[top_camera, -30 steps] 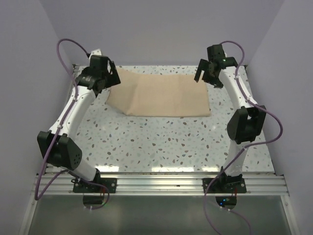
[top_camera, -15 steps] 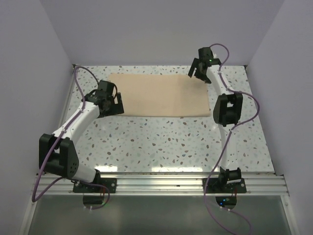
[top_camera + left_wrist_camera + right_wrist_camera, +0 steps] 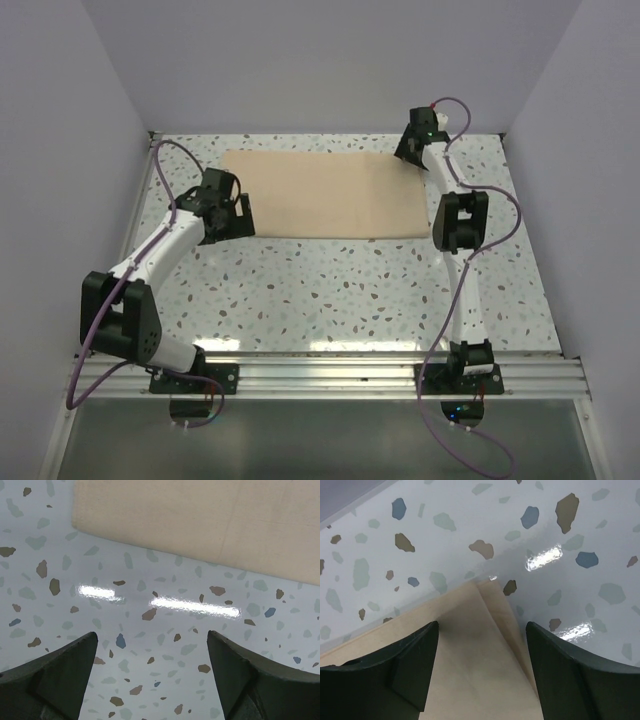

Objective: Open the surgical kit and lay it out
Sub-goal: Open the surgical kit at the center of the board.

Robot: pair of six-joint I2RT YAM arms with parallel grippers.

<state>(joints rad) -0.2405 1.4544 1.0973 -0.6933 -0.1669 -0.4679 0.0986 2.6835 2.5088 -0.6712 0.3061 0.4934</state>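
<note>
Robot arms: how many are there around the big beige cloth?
2. The white-and-black left arm reaches to the flat beige cloth wrap's near-left corner; the right arm stretches to its far-right corner. None look hidden.

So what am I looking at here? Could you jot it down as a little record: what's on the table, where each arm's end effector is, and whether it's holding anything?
Surface: speckled table
On it: beige cloth wrap, lying flat toward the far edge
Left end effector: open, empty, over bare table just off the cloth's near left corner
Right end effector: open, empty, over the cloth's far right corner, where layered edges show; contact unclear
Tray, instruments: none visible
</note>
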